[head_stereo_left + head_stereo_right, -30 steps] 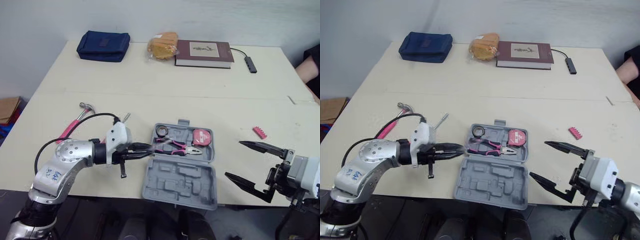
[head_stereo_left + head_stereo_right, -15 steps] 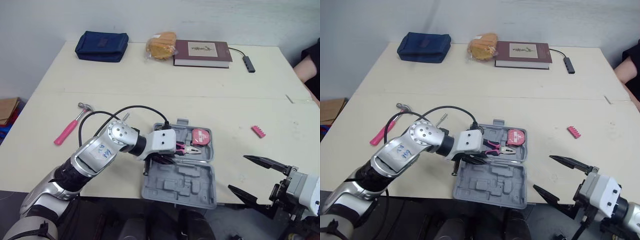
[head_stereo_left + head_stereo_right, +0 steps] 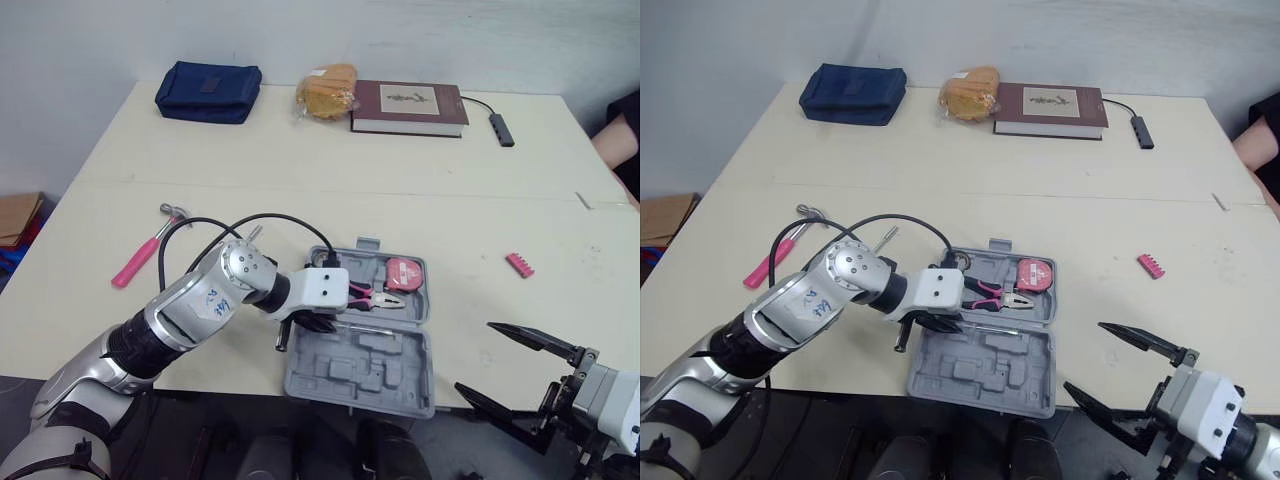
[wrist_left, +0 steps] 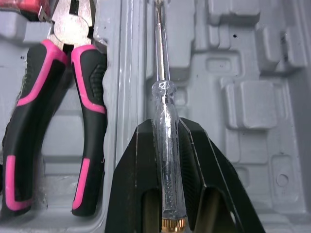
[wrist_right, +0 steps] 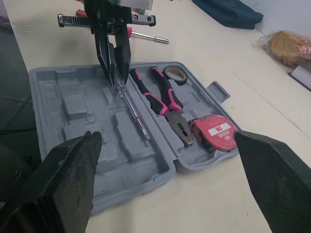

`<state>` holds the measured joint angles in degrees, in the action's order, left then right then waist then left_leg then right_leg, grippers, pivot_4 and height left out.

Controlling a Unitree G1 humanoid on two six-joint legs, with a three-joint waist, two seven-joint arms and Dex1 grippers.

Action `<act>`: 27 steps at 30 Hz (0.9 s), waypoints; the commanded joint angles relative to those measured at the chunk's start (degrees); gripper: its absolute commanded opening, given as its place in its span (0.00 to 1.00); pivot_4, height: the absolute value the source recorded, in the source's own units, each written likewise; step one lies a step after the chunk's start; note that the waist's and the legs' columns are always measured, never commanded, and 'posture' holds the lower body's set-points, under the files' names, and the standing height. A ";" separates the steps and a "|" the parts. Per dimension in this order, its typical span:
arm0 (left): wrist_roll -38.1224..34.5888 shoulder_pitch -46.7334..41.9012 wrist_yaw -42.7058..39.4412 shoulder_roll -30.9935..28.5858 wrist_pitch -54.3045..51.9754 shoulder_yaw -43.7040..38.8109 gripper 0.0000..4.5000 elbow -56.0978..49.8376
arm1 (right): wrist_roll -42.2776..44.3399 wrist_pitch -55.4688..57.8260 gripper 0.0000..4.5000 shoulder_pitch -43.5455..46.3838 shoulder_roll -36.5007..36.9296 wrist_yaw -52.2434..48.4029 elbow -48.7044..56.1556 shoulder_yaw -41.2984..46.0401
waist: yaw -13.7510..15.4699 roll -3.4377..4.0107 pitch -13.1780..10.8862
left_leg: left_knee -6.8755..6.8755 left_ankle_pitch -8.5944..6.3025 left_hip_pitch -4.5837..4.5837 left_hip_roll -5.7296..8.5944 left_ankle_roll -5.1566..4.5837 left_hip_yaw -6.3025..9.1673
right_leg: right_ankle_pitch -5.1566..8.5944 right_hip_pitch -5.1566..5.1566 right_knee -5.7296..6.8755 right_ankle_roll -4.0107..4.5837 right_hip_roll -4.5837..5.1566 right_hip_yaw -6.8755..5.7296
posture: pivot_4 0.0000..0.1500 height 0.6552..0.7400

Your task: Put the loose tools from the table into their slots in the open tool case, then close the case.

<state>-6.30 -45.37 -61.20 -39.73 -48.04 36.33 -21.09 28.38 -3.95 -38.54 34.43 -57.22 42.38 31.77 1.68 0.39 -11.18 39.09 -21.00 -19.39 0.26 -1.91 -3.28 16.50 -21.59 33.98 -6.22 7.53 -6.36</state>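
Left end effector clamps screwdriver parallel to case hinge, tip rightward; right end effector spread.

A: How does the case lie?

B: It is grey and lies open flat at the table's near edge. The far half holds pliers with pink-and-black handles, a red tape measure by their nose, and a black roll of tape by the handle ends. The near half shows moulded slots.

A: And the screwdriver?

B: It has a clear handle, pinched in the left gripper. The shaft runs along the hinge side of the near half, just beside the pliers.

A: What lies loose on the table?

B: A pink-handled hammer lies left of the case, with a small metal bit near it. A pink bit strip lies well to the right.
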 commanded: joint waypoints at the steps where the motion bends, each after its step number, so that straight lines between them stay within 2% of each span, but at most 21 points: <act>1: 1.74 -0.52 -0.23 0.25 0.45 1.11 0.01 0.00 | -0.20 -2.36 1.00 -0.62 -0.84 -0.42 -0.28 -0.45 | 0.00 0.00 0.00 | 0.00 0.00 0.00 0.00 0.00 0.00 | 0.00 0.00 0.01 0.00 0.00 0.00 | 1.00 1.00; 24: 5.22 0.96 0.11 3.43 3.70 1.75 0.01 1.78 | -1.80 -12.43 1.00 -3.17 -2.82 -2.83 -7.51 -2.72 | 0.12 0.00 0.00 | 0.01 0.01 0.02 0.00 -0.02 0.01 | 0.00 0.00 0.03 0.00 0.05 0.01 | 1.00 1.00; 27: 5.38 1.00 -0.07 3.07 5.23 0.75 0.30 1.18 | -1.69 -11.54 1.00 -2.92 -2.37 -2.26 -6.67 -2.82 | 0.12 0.00 0.00 | 0.01 0.01 0.02 0.00 -0.02 0.02 | 0.01 0.01 0.03 0.01 0.05 0.01 | 1.00 1.00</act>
<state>-1.76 -44.27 -61.15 -36.41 -44.05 37.65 -19.34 25.99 -15.10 -41.05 31.80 -59.89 34.31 29.11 1.80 0.39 -11.18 39.09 -20.99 -19.37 0.26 -1.93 -3.26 16.51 -21.59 34.02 -6.21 7.59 -6.35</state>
